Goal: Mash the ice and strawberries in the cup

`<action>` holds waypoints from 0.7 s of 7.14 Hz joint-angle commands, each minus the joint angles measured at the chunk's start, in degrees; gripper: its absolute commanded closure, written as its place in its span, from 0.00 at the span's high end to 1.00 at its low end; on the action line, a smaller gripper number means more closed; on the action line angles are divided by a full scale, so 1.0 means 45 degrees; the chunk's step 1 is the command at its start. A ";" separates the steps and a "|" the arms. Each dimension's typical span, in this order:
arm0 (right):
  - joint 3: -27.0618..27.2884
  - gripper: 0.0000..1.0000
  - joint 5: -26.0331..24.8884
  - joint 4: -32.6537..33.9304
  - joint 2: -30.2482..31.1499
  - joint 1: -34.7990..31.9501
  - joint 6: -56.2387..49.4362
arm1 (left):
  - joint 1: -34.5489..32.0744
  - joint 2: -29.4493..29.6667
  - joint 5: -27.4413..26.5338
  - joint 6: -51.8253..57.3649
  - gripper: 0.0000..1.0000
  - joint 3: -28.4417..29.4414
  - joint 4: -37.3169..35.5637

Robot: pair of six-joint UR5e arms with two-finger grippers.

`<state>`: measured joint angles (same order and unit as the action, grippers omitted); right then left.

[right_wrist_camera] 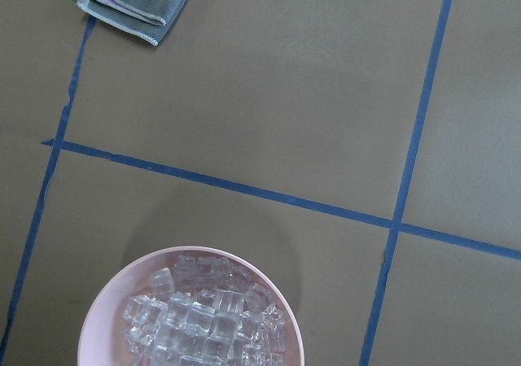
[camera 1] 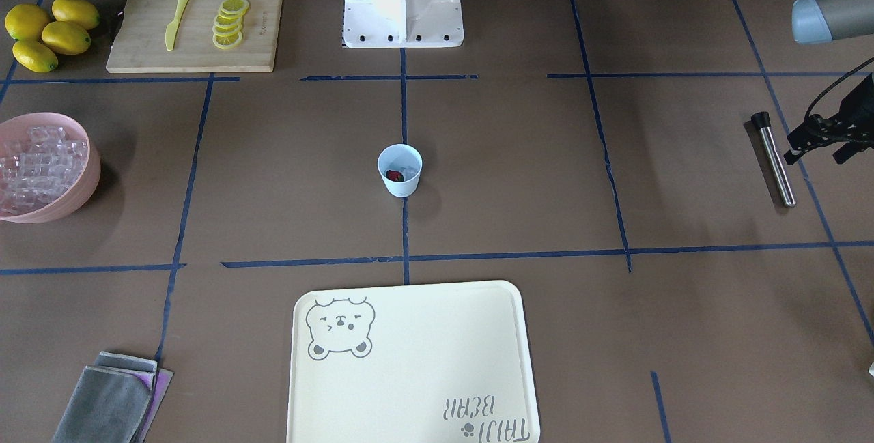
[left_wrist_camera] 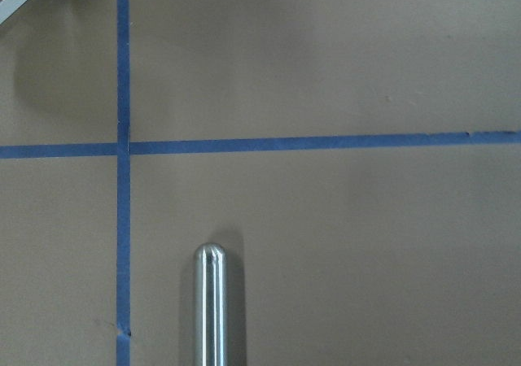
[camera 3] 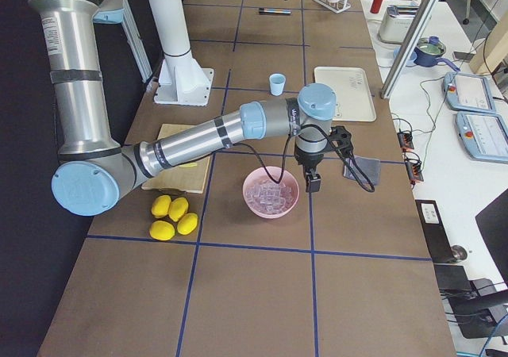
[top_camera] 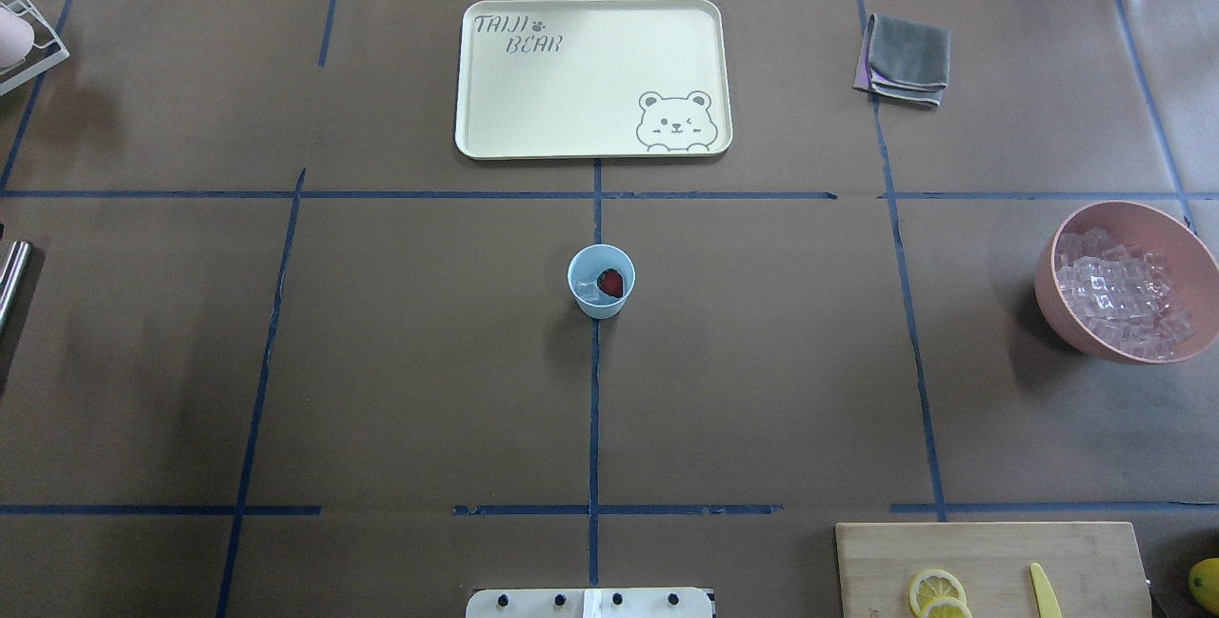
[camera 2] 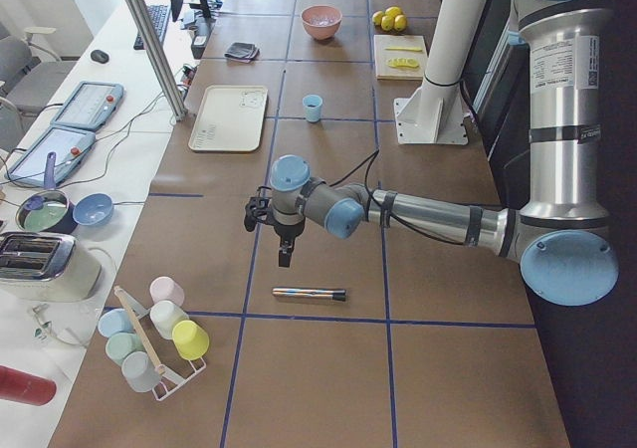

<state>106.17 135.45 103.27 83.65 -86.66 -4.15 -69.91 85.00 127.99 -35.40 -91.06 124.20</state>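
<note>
Fetching the steel muddler (camera 1: 773,160) looks the step in hand: the left tool (camera 1: 819,153), seemingly parted and empty, should straddle its shaft squarely before lifting. Both are well to the robot's left of the cup (camera 1: 399,170); the right tool (camera 3: 312,181), open, hangs well to its right. Inside the cup lie ice (top_camera: 588,287) and the strawberry (top_camera: 611,283).

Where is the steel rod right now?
The steel rod lies flat far out on the robot's left, at the front-facing view's right edge, near the left gripper.
</note>
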 commanded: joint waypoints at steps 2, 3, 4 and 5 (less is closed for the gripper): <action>0.0021 1.00 -0.0002 0.0000 -0.0016 0.0000 0.0005 | 0.0474 0.0370 -0.1191 -0.1171 1.00 0.1972 0.2220; 0.0021 1.00 -0.0002 -0.0019 -0.0016 0.0000 0.0005 | 0.0922 0.0370 -0.1253 -0.1852 1.00 0.2052 0.2554; 0.0021 1.00 -0.0002 0.0000 -0.0035 0.0000 0.0005 | 0.1410 0.0370 -0.1873 -0.2265 1.00 0.2227 0.2983; 0.0021 1.00 -0.0002 0.0000 -0.0035 0.0000 0.0005 | 0.1705 0.0370 -0.1976 -0.2385 1.00 0.2634 0.3432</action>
<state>106.26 135.44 103.25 83.53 -86.66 -4.13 -64.21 86.63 120.47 -44.72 -80.96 137.23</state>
